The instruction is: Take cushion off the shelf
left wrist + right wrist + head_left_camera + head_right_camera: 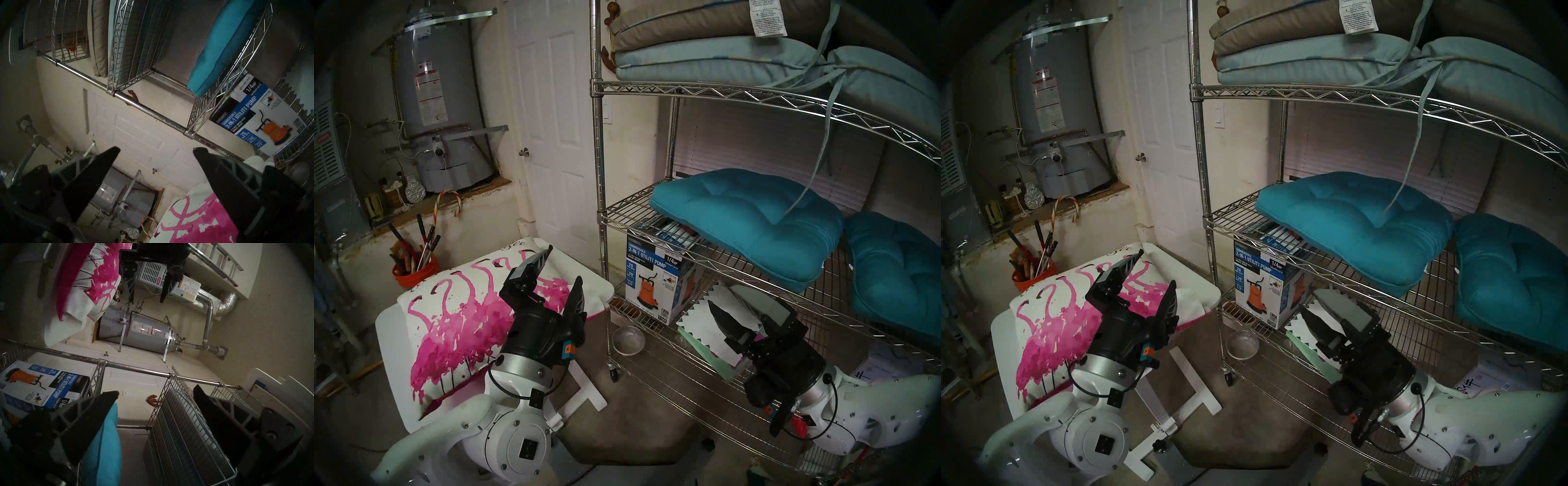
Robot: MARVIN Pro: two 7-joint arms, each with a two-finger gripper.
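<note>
Both grippers, left gripper [561, 268] and right gripper [751, 310], stand spread and empty. Off the shelf [598, 142], the cushion [456, 325] lies on a white table [390, 331]. A box [653, 278] on the rack reads "SUBMERSIBLE 2-IN-1 UTILITY PUMP, 1/4 HP".

Readable print: mostly one box

The pump box [258, 117] on the shelf [598, 142] reads "EVERBILT", "SUBMERSIBLE 2-IN-1 UTILITY PUMP", "115 VOLT MOTOR WITH MANUAL ON/OFF", "1/4 HP", "THERMOPLASTIC", "1002 921 354", "26 MAX GPM", "30' MAX LIFT" and "1/2"" (clearest in the left wrist view). The furnace [153, 275] carries a red "bryant" badge. The heater [439, 85] bears labels, and a white tag [767, 17] hangs on the top pads; both are too small to read.
</note>
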